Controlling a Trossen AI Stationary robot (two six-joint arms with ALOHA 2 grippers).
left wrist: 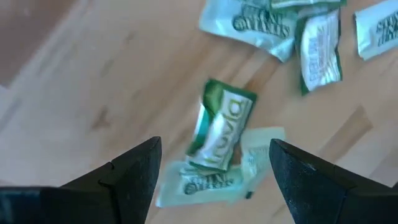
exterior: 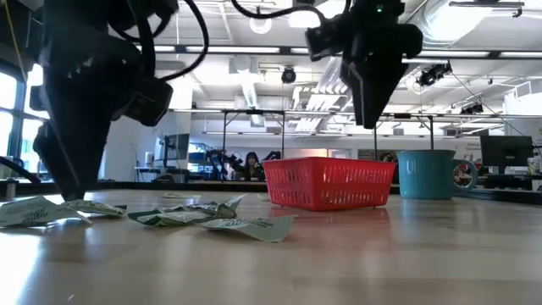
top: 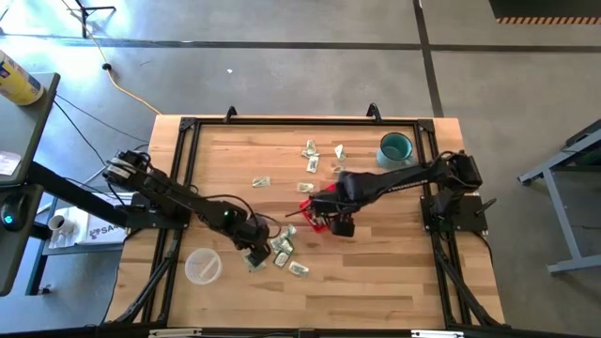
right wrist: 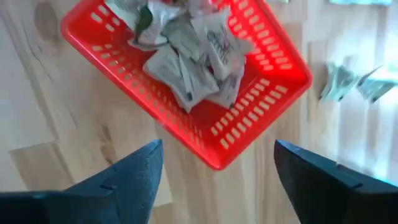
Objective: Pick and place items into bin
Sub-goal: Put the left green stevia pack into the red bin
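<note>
The red mesh bin (right wrist: 205,134) stands on the wooden table and holds several pale green-and-white packets (right wrist: 186,56). My right gripper (right wrist: 217,146) hangs open above the bin's near corner, clear of it, with nothing between its fingers; the low view shows it over the bin (exterior: 329,182). My left gripper (left wrist: 214,146) points down, open, low over the table toward the near left. A green packet (left wrist: 219,127) lies between its fingers, resting across a paler packet (left wrist: 208,186). More packets (top: 282,249) lie flat beside it.
A teal mug (top: 394,148) stands at the far right and a clear plastic cup (top: 202,266) lies near the front left. Loose packets (top: 310,155) are scattered on the far middle of the table, one (top: 261,181) farther left. A black frame edges the table.
</note>
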